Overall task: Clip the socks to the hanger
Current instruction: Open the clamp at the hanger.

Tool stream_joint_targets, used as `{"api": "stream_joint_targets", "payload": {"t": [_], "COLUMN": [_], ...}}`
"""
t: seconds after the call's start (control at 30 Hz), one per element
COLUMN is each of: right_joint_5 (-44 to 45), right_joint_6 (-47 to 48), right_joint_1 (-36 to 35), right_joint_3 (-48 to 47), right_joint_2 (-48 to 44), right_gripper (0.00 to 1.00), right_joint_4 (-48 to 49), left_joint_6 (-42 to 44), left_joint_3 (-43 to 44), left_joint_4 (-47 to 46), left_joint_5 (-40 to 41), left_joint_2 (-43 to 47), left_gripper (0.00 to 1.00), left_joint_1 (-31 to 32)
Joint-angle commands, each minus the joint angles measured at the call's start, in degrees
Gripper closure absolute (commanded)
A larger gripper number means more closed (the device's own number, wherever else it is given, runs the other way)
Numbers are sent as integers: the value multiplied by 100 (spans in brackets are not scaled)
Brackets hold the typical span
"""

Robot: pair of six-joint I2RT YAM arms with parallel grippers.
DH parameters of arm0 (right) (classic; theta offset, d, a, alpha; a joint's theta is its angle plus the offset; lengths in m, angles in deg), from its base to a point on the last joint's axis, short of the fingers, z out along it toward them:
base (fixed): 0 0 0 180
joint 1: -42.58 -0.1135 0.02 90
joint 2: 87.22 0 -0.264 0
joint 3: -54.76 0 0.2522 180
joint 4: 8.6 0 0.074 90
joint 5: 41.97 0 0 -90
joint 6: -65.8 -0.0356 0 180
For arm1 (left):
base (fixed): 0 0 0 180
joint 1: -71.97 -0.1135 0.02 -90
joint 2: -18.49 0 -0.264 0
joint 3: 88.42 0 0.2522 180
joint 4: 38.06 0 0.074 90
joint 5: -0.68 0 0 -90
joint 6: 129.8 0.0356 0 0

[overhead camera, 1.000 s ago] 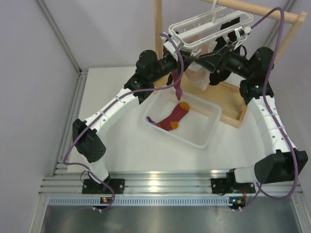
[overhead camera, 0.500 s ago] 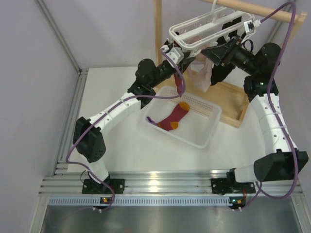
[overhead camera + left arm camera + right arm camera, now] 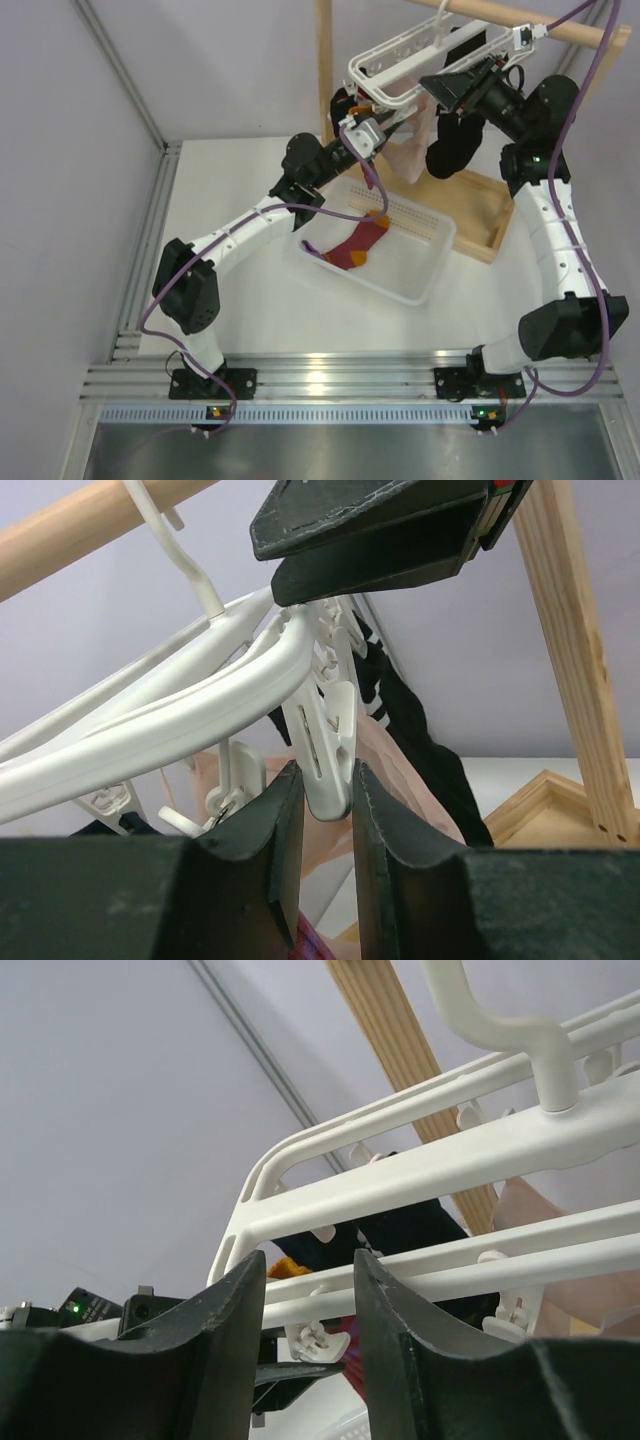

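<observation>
The white basket is noted nearest, with one maroon sock lying in it, unclipped. Above it, the left gripper is found clamped on the hanger. A white peg sits at its fingertips. The hanger hangs tilted from the wooden rail. The right gripper is set at the frame, jaws partly apart; whether a peg is pinched cannot be told.

Risk: if the peg is not held agape, the fabric may be pushed past it and dropped. The free-hanging frame may also swing away under pressure.
</observation>
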Motion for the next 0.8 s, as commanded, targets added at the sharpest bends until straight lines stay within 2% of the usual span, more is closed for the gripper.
{"api": "stream_joint_targets", "payload": {"t": [0.0, 0.07, 0.17, 0.43, 0.6, 0.73, 0.77], "right_joint_5": [-86, -69, 1, 134, 90, 168, 221], "right_joint_6": [131, 307, 474, 1238, 2713, 4827, 5113], "right_joint_1": [-47, -38, -47, -47, -170, -494, -556], "right_joint_3": [-281, -211, -210, -26, -16, -324, -316], "right_joint_2": [34, -71, -194, -809, -1029, -985, -994], "right_gripper": [59, 58, 58, 56, 46, 37, 35], "right_joint_4": [196, 82, -294, -929, -1025, -1885, -1983], "left_joint_6": [-189, -225, 240, -197, -365, -488, -506], "left_joint_3": [118, 75, -109, 100, 285, 443, 461], "left_joint_4": [-26, -35, -218, 17, 360, 624, 659], "left_joint_5": [-292, -169, 129, 157, 113, 25, 25], "left_joint_2": [-62, -53, -44, -61, -18, 26, 26], "left_gripper": [100, 100, 100, 100, 100, 100, 100], "left_joint_1": [86, 87, 183, 166, 166, 166, 166]}}
